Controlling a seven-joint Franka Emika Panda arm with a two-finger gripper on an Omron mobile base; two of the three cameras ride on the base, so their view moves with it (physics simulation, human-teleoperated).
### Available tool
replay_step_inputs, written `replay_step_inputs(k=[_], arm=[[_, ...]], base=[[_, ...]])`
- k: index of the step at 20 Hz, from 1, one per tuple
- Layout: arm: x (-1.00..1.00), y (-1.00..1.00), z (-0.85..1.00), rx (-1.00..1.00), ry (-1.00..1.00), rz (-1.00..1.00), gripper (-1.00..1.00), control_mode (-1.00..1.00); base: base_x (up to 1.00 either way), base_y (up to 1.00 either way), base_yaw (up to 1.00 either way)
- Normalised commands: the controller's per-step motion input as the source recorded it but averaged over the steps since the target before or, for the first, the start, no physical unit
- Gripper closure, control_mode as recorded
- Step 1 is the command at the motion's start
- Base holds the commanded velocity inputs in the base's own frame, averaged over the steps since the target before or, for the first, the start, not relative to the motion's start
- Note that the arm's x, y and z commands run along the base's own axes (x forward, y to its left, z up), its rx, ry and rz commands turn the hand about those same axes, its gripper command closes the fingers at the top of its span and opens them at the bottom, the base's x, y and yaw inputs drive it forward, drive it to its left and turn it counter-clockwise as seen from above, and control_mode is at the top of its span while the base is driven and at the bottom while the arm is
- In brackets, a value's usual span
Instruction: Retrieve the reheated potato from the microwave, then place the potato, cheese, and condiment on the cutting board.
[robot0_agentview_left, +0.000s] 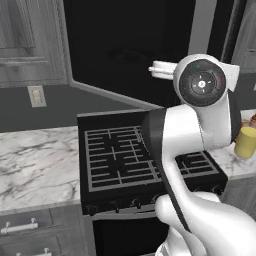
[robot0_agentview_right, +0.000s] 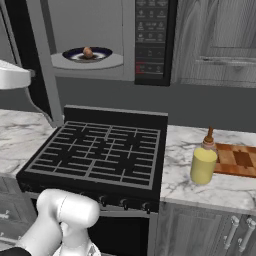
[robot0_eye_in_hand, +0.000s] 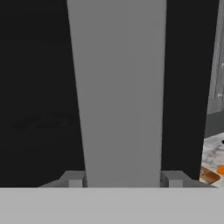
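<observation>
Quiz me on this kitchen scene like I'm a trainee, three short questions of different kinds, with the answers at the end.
1. True or false: the microwave door is shut.
2. Where does the condiment stand? A) on the stove grates; B) on the counter, at the near left corner of the cutting board; C) inside the microwave.
3. Fill in the blank: the potato lies on a dark ____ inside the microwave.

Key: 1 false, the door is open and the inside shows in the right base view. 2 B. 3 plate.
</observation>
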Motion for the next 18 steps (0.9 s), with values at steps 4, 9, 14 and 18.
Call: replay_step_inputs(k=[4, 9, 14, 18], arm=[[-0.40, 0.55, 0.13, 0.00, 0.00, -0.07, 1.00, -1.00], [-0.38, 0.58, 0.07, 0.00, 0.00, -0.06, 1.00, -1.00], [-0.30, 0.55, 0.03, 0.00, 0.00, -0.02, 1.00, -1.00], [-0.20, 0.49, 0.00, 0.00, 0.00, 0.00, 1.00, -1.00]], base=[[0.00, 0.00, 0.00], [0.00, 0.00, 0.00], [0.00, 0.00, 0.00], [0.00, 0.00, 0.00]])
